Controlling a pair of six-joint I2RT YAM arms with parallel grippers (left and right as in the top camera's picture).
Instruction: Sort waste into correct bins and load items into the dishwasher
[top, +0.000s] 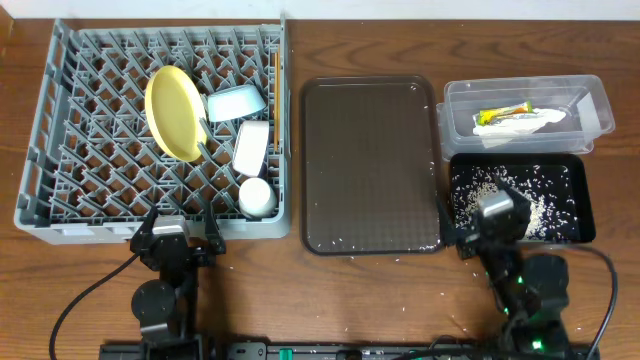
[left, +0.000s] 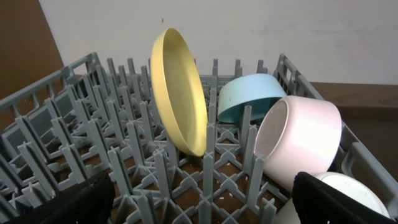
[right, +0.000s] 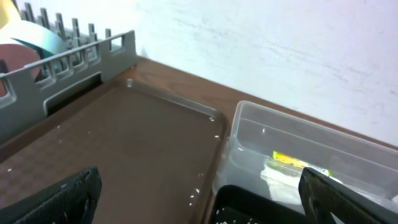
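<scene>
Wooden table (top: 330, 300), white wall (left: 298, 31) beyond. Left gripper (top: 178, 232) and right gripper (top: 497, 205): both spread wide, nothing held. Grey rack (top: 60, 120) is loaded: cup (top: 257, 197), white bowl (top: 251, 146), yellow plate (top: 176, 113) upright, blue bowl (top: 236, 102). All are judged hard, slick and breakable, best taken by the rim; access is crowded by pegs. Rice (top: 530, 205) is kept in the black tray (top: 575, 200), wrapper (top: 503, 113) in the clear tub (top: 590, 100). Stray grains (top: 436, 222) are scattered on the brown tray (top: 370, 165).

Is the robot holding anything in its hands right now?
Nothing is held. The left gripper and the right gripper are both open, with nothing between their fingers.
</scene>
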